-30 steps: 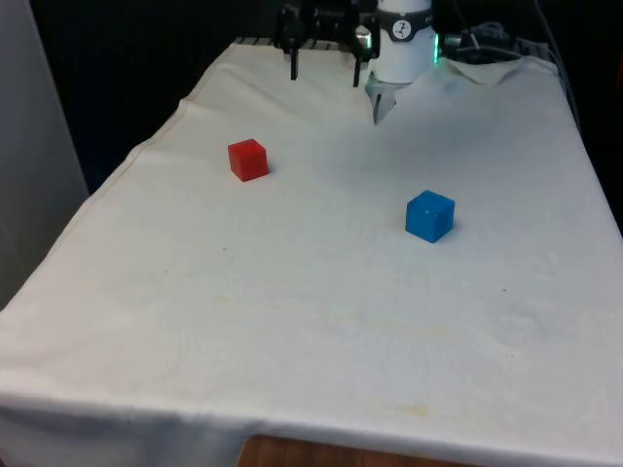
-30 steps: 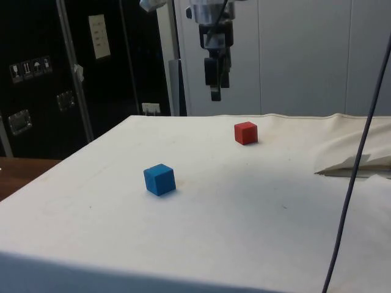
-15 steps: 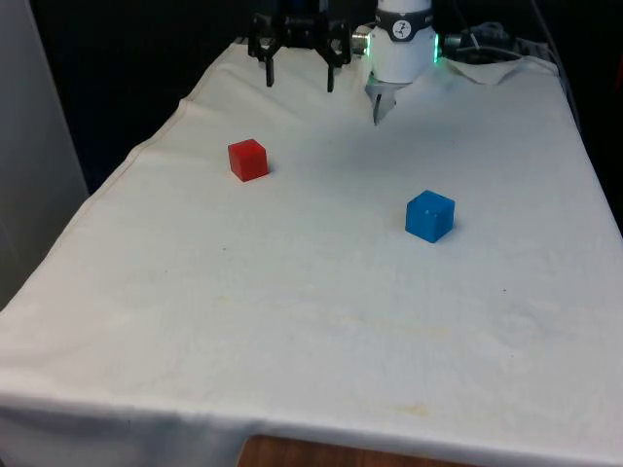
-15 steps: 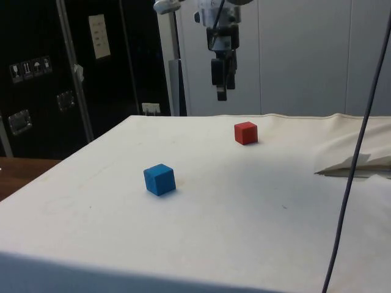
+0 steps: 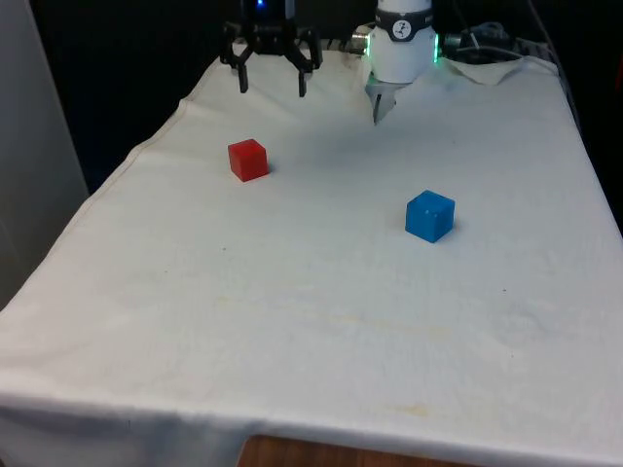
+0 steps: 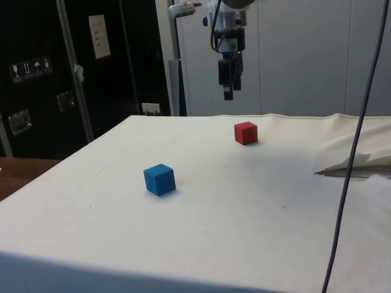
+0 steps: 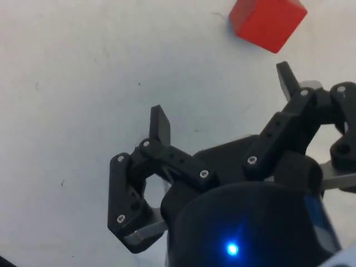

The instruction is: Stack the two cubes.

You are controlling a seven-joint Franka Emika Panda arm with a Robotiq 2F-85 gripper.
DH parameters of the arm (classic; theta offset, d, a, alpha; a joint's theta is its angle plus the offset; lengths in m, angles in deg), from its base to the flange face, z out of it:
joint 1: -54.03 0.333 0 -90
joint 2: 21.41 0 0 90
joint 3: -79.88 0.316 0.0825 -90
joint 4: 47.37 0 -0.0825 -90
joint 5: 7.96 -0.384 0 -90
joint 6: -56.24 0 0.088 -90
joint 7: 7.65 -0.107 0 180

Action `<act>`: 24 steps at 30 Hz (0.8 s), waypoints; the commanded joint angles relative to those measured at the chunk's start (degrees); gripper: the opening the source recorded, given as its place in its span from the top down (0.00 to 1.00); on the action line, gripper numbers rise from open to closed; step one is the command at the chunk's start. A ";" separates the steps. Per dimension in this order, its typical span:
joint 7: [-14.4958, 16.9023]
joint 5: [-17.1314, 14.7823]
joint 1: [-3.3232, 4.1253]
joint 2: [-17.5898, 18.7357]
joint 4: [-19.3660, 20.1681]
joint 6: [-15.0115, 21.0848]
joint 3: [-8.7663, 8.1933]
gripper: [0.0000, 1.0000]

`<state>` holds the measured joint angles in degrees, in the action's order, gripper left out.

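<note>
Fingers spread on our empty gripper (image 5: 271, 86), red cube (image 5: 247, 159) at its six o'clock; we judge it light, rigid, pinched across flat sides.

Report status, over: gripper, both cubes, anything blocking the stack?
Gripper open, empty, in the air above the cloth, near the red cube. Blue cube sits apart, untouched. Nothing stacked yet. Nothing between the cubes.

A robotics lab, by the look of it: a table (image 5: 321, 321) draped in white cloth, dark cabinets (image 6: 73, 67) with small labels and handles alongside, a cable (image 6: 354, 140) hanging loose, and 1 white robot arm (image 5: 403, 39) mounted at the end.
</note>
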<state>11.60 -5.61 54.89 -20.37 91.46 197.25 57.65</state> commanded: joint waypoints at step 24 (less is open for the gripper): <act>0.17 -4.70 -0.46 6.53 -3.09 1.03 -2.98 0.00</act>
<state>11.83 -9.28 54.55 -14.30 88.48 197.82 54.56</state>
